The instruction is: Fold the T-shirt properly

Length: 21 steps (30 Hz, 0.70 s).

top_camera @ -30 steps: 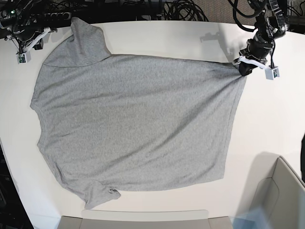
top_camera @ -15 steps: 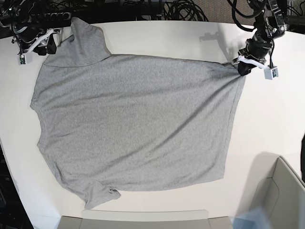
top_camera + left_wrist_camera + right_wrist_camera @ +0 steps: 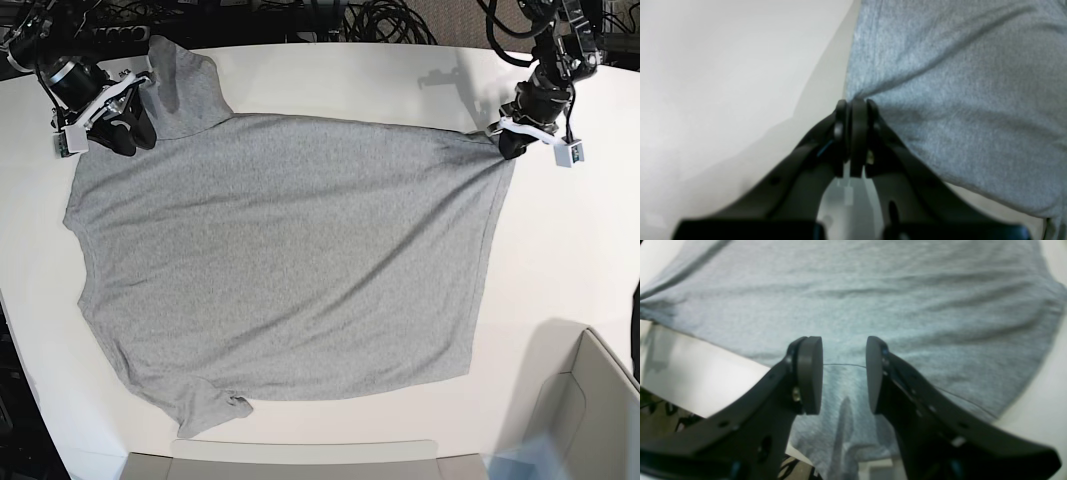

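Left wrist view
Left gripper (image 3: 853, 106): jaws pressed together on the edge of the T-shirt (image 3: 967, 83), pinching a corner of grey cloth; creases fan out from the pinch.
Table (image 3: 723, 66): white, bare to the left of the cloth, with the gripper's shadow across it.

Right wrist view
Right gripper (image 3: 844, 370): jaws part open, holding nothing, a clear gap between the two fingers (image 3: 810, 373).
T-shirt (image 3: 873, 300): grey cloth fills most of the view beneath and beyond the jaws, lying in low ripples; a sleeve seam crosses the gap between the fingers.
Table (image 3: 696, 370): white top shows at the lower left, beside the cloth's edge, and at the far right.

Base view
T-shirt (image 3: 290, 250): spread plain side up over the middle of the table (image 3: 560, 260), one sleeve reaching to the far-left corner, the other bunched near the front edge.
Left gripper (image 3: 510, 143): at the far-right side of the table, clamped on the shirt's corner, cloth pulled taut toward it.
Right gripper (image 3: 128, 128): at the far-left corner, jaws apart over the shirt beside the far sleeve.
Box (image 3: 585, 410): open, pale, at the front-right corner, apart from the shirt.
Cables (image 3: 380, 20): black, tangled beyond the far edge.
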Available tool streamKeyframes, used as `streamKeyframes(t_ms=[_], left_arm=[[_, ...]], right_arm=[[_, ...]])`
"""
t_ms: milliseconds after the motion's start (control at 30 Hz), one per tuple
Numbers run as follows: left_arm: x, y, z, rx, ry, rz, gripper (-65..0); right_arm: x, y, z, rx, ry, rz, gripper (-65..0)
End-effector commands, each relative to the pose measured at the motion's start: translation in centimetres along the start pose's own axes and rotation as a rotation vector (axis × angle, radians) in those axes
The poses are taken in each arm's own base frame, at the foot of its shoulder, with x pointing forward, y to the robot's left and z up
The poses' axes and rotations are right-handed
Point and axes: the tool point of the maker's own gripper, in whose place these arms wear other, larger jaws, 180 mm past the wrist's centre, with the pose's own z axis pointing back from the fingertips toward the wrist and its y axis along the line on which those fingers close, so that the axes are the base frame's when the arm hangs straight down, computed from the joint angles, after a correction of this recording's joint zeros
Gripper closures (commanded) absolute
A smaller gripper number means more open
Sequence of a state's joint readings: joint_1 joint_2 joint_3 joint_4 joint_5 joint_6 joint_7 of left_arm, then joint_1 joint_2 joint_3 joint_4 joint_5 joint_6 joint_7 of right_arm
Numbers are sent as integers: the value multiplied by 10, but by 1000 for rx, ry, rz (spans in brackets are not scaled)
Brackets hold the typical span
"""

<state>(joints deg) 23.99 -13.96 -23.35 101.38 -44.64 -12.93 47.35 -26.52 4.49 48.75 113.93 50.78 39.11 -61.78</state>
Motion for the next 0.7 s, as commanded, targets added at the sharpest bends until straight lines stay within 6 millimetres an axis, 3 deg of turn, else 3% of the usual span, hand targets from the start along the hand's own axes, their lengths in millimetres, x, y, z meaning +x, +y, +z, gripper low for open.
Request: streamKeyframes(t_ms=[0,167,433,667], left_arm=[[10,-3,2,-11,-33,-16,0],[10,-3,2,-11,-33,-16,0],[11,-3,2,-12,-35,-16,0],[11,-3,2,-13,-36,-16,0]], right_arm=[[12,4,4,11,-50,26,-223],[31,7,4,3,-87,81,-223],[21,10,3,22,-42,69,-223],[25,21,4,91,-64,38,-224]])
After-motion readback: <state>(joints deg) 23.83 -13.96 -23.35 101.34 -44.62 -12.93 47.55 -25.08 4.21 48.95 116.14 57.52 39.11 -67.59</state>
